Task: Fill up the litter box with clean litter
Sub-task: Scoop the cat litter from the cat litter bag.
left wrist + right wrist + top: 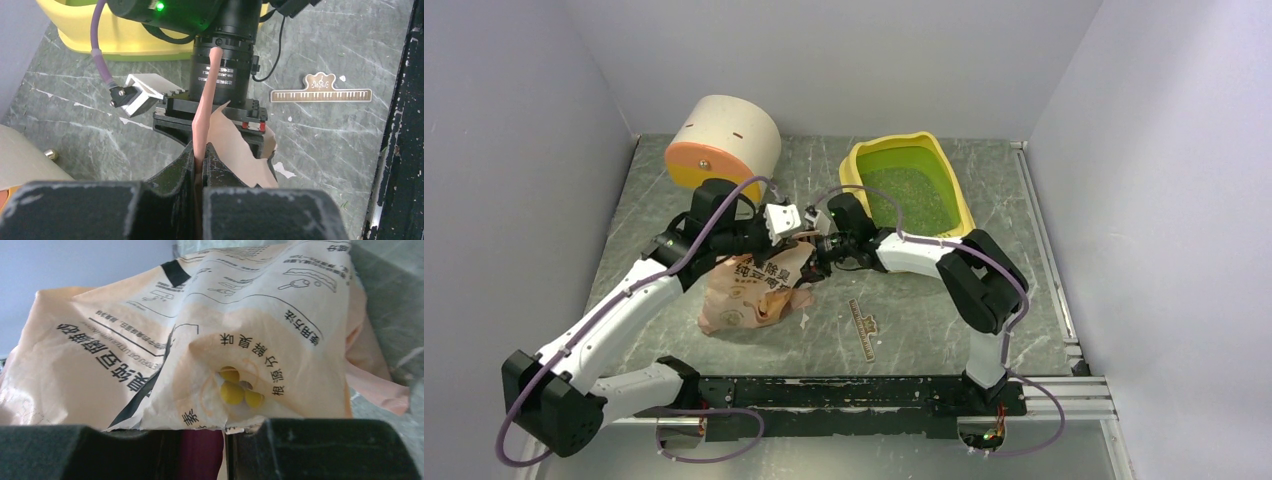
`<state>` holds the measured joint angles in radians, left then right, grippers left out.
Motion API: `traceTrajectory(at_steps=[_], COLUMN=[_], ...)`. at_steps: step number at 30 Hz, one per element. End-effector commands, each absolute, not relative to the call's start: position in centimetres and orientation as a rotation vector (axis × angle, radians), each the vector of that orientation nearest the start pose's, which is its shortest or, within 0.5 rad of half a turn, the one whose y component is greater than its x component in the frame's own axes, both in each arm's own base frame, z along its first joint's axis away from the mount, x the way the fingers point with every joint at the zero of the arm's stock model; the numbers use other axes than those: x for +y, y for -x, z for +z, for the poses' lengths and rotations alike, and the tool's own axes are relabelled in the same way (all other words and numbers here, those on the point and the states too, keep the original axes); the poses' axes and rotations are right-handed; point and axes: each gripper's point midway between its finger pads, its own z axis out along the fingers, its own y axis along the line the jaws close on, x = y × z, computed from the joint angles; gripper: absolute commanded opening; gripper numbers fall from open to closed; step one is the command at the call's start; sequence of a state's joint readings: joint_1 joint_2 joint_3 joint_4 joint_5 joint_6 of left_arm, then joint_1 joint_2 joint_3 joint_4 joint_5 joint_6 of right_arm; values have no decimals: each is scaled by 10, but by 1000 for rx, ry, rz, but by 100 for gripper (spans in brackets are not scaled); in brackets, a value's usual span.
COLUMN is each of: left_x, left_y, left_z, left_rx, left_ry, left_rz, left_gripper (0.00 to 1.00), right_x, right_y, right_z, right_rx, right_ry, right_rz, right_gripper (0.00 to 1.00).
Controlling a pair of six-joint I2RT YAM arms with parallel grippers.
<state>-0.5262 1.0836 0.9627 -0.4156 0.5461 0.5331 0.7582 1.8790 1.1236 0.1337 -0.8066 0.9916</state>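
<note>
The yellow litter box (959, 195) with its lime-green pan stands at the back right; a thin layer of pale greenish litter (911, 197) lies in it. The pink printed bag (754, 290) lies crumpled mid-table. My left gripper (796, 226) is shut on the bag's top edge; in the left wrist view the jaws (202, 152) pinch a thin pink strip (209, 90). My right gripper (820, 252) faces it and is shut on the bag's torn mouth (222, 432). The bag (200, 335) fills the right wrist view; a dark magenta patch shows between the fingers.
A cream-and-orange cylinder (724, 140) lies on its side at the back left. A small wooden ruler (864, 330) lies to the right of the bag, also in the left wrist view (320, 93). The litter box wall (115, 40) is just behind the right wrist.
</note>
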Motion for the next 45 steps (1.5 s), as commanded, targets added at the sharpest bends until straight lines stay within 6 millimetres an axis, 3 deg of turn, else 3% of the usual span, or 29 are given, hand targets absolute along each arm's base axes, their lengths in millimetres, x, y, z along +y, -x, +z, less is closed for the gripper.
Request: traceTrajectory(at_steps=[1,8,14,25,34,37,42,45], left_x=[-258,-276,-280,-265,-254,-251,-255,-254], left_y=[-264,-284,-300,-290,-276,-274,-272,-275], left_z=[282,316,324,306,288,284,295,298], left_rx=[1354,1248,1232,1277,1316,1338,1300,1300], left_ry=[-1324,-1342,-1338,-1275,-1288,-1273,-1218,-1190], left_rz=[-594,-584,-538,-515,-512,-518,-553,-540], left_gripper=[5,5,5,5,5,5,5,5], right_x=[424,397,365,304,267,262,273,252], right_y=[-199,-222,-238,-265,-270,-275,-277,-287], right_z=[184,208,224,235,236,230,232,226], right_rx=[2391,2303,2249,2181,2210,2251,2253,2245], right_ry=[448,388,312,60,-43,-68,-75,-143], right_rz=[2058,2051,2036,2022,2019,1982,2049,2018], right_gripper=[0,0,0,0,0,0,0,0])
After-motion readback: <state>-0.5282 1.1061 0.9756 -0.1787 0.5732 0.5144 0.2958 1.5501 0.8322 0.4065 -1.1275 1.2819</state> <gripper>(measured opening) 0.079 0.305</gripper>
